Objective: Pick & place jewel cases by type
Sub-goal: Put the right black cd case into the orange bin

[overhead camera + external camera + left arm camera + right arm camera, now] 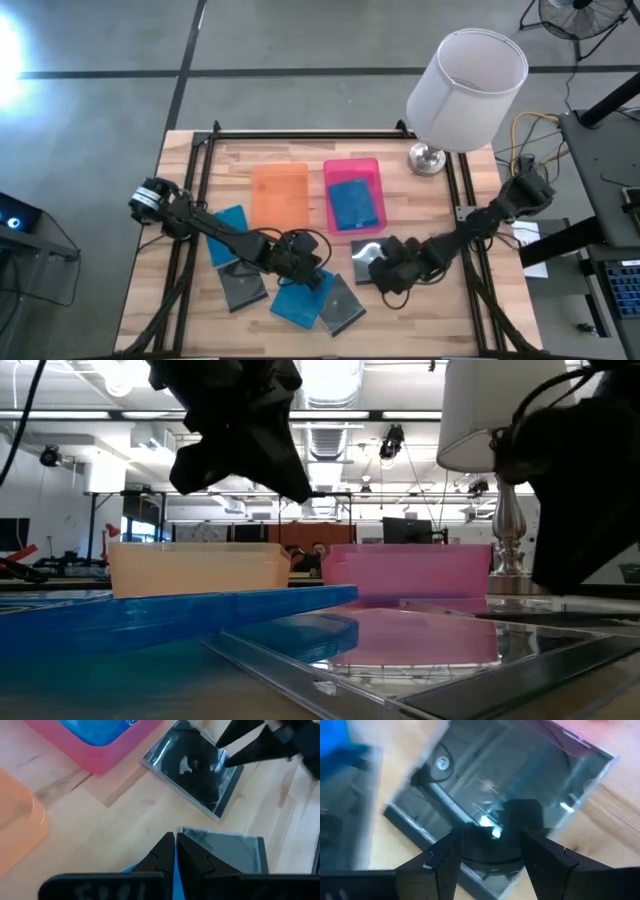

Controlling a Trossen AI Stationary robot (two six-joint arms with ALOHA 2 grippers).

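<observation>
The wooden table (200, 320) carries a white-shaded lamp (466, 88) at its far right corner, then an orange tray (279, 195) and a pink tray (352, 194) side by side, the pink one holding a blue jewel case (351, 205). Near the front edge lie another blue case (229, 222), a dark case (240, 287), a second dark case (342, 305) and a blue case (296, 303) beside it. A dark grey case (366, 255) lies just in front of the pink tray. The right gripper (490, 855) hovers over this case, fingers apart, holding nothing. The left gripper (175, 851) hangs above the front cluster, fingers pressed together and empty.
</observation>
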